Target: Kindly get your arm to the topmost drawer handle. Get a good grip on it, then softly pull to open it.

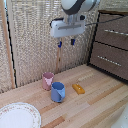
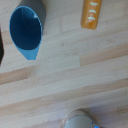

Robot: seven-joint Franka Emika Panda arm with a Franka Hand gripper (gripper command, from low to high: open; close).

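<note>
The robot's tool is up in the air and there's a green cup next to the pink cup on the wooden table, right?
Not quite: the cup next to the pink cup is blue, not green, as the exterior view shows. The tool does hang in the air above the wooden table.

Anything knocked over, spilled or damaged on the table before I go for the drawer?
Nothing stands out. The pink cup and blue cup stand upright, the orange object lies flat, and both drawers look closed.

Drawer [image 1: 116, 31]: dark brown wood front, shut flush in cabinet. Drawer handle [image 1: 115, 32]: slim silver bar, horizontal on front. Arm [image 1: 77, 6]: glossy white, well off handle.
</note>
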